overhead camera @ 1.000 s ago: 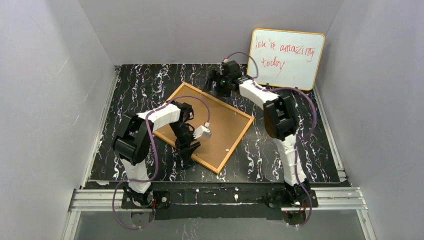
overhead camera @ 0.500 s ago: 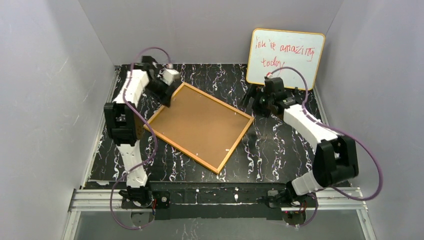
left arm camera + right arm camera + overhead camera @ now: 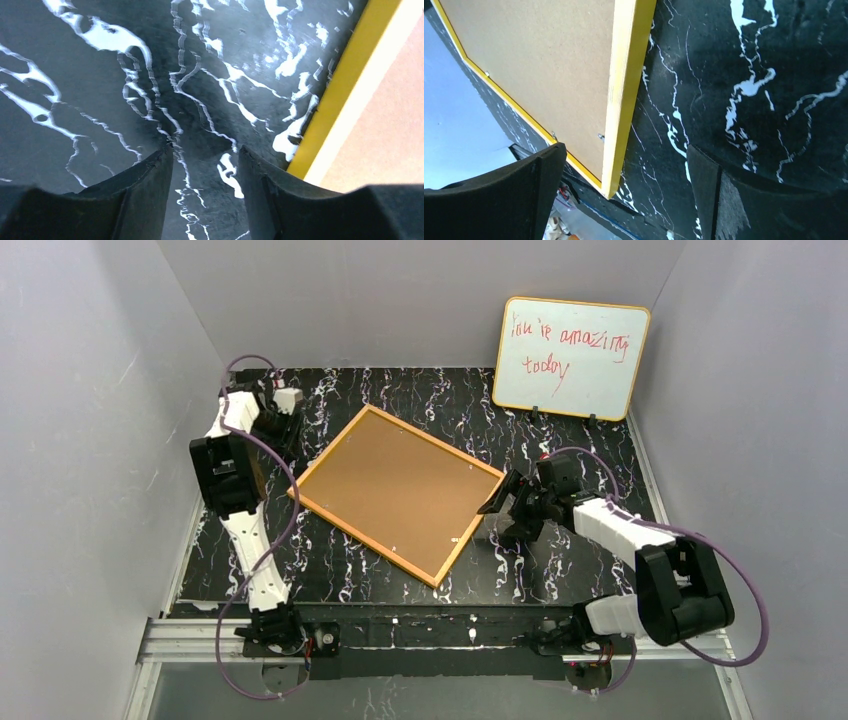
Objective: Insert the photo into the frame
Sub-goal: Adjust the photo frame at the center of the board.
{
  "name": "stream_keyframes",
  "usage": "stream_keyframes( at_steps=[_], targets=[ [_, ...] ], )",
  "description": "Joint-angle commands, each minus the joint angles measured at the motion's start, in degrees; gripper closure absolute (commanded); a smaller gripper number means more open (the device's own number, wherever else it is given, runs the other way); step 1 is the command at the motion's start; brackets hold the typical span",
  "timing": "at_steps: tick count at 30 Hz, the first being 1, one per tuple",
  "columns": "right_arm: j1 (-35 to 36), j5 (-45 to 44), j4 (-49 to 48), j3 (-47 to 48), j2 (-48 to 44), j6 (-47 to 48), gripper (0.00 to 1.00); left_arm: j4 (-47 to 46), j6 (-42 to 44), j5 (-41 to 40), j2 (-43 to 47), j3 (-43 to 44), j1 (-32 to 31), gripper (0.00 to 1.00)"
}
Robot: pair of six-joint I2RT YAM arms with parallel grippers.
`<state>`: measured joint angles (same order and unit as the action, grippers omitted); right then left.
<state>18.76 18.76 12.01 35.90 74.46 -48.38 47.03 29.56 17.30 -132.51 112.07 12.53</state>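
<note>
My left jaws stand narrowly apart, my right jaws wide beside the frame (image 3: 628, 80), both holding nothing.

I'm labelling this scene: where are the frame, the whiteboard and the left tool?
frame (image 3: 626, 85): right wrist view, yellow rim.
whiteboard (image 3: 600, 390): top external view, blank white face.
left tool (image 3: 205, 150): left wrist view, gap between fingertips.

frame (image 3: 400, 490) on table (image 3: 420, 390) between left hand (image 3: 205, 152) and right hand (image 3: 498, 508), whiteboard (image 3: 570, 358) behind
</note>
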Motion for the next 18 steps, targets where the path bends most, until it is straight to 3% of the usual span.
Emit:
stream_keyframes(
  at_steps=[1, 10, 18],
  targets=[
    [-0.14, 3.73, -9.81, -0.63, 3.34, -5.44, 0.01, 3.15, 1.95, 5.4, 0.88, -6.97, -1.64, 0.51],
    [-1.87, 0.5, -12.95, 6.38, 13.63, -5.57, 0.01, 12.05, 13.52, 13.29, 5.41, -19.12, -6.93, 0.54],
    [-7.51, -6.17, -5.72, 17.42, 19.78, -0.91, 0.01, 18.49, 19.99, 18.08, 8.63, -28.35, -14.41, 0.56]
  ],
)
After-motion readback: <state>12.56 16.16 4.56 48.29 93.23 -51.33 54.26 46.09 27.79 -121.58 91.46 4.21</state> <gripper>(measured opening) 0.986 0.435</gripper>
